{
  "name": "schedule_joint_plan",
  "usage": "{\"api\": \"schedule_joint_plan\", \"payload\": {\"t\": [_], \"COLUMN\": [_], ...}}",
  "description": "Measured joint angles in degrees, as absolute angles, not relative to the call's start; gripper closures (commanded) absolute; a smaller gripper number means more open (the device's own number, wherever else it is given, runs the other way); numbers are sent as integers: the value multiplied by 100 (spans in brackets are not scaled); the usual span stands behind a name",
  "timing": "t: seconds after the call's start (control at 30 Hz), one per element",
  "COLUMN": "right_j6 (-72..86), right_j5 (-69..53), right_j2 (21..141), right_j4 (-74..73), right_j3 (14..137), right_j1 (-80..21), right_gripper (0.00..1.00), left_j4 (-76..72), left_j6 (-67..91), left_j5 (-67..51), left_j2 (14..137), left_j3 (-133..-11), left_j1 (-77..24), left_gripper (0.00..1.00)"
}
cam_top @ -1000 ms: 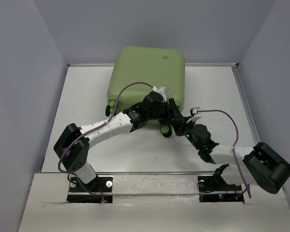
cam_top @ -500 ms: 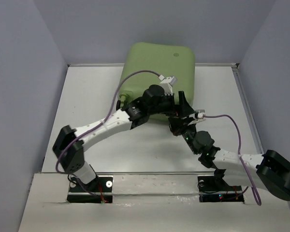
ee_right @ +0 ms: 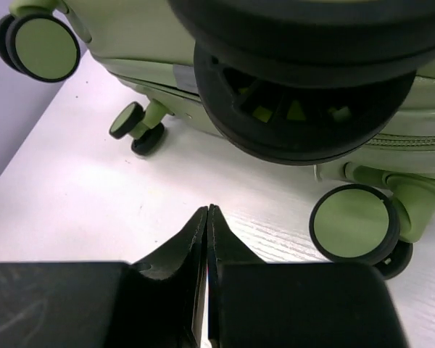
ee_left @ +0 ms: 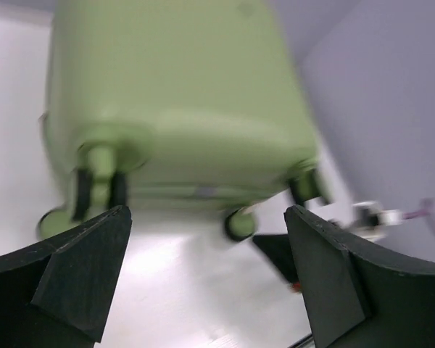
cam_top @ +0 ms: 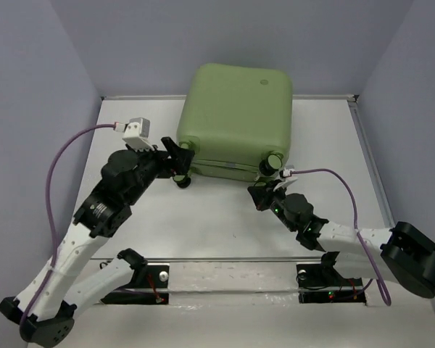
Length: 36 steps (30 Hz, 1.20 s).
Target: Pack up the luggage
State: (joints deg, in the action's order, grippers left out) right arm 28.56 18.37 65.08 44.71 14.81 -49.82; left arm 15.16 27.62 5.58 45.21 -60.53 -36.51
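Note:
The luggage (cam_top: 235, 116), a light-green hard-shell suitcase, lies closed and flat at the back of the table, its caster wheels facing me. It also fills the left wrist view (ee_left: 181, 94), blurred, and the top of the right wrist view (ee_right: 130, 36). My left gripper (cam_top: 175, 163) is open and empty beside the suitcase's near left wheel; in its own view (ee_left: 206, 217) the jaws stand wide apart. My right gripper (cam_top: 264, 190) is shut and empty just in front of the near right wheel (cam_top: 275, 159); in its own view (ee_right: 206, 210) the fingertips meet above bare table.
Grey walls close in the white table (cam_top: 319, 138) at the back and both sides. A raised rail (cam_top: 366, 145) runs along the right edge. A green-and-black wheel (ee_right: 354, 221) stands right of my right fingertips, and another wheel (ee_right: 138, 127) to the left.
My left arm has swung left, away from the near right wheel, to the near left wheel. The suitcase slid right, then stayed. My right gripper has pulled back a little from the wheel.

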Motion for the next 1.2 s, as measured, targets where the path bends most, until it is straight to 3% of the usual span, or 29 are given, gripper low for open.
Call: {"api": "schedule_joint_plan", "payload": {"t": [0.2,0.47,0.6,0.8,1.0,1.2], "right_j6": [2847,2783,2773,2729,2703,2738], "right_j5": [1708,1645,1643,1643,1693,2001], "right_j2": [6274,5870,5780,5647,5561,5651], "right_j4": [4034,3452,3240,3035,2703,2196], "right_j3": [1535,1610,1610,1610,1619,1728], "right_j1": [-4982,-4982,-4982,-4982,-4982,-4982], "right_gripper": [89,73,72,64,51,44], "left_j4": [2357,2211,2036,1870,1791,1824], "left_j6": [2377,1885,1708,1542,1396,1409], "left_j5": [672,902,1090,851,467,191], "left_j2": [5476,6418,6847,7166,7234,7214], "left_j3": [-5297,-5662,-5826,-5826,-5902,-5927], "left_j1": [-3245,-3175,-3087,-2770,-2711,-2659], "left_gripper": [1,1,5,39,93,94]}}
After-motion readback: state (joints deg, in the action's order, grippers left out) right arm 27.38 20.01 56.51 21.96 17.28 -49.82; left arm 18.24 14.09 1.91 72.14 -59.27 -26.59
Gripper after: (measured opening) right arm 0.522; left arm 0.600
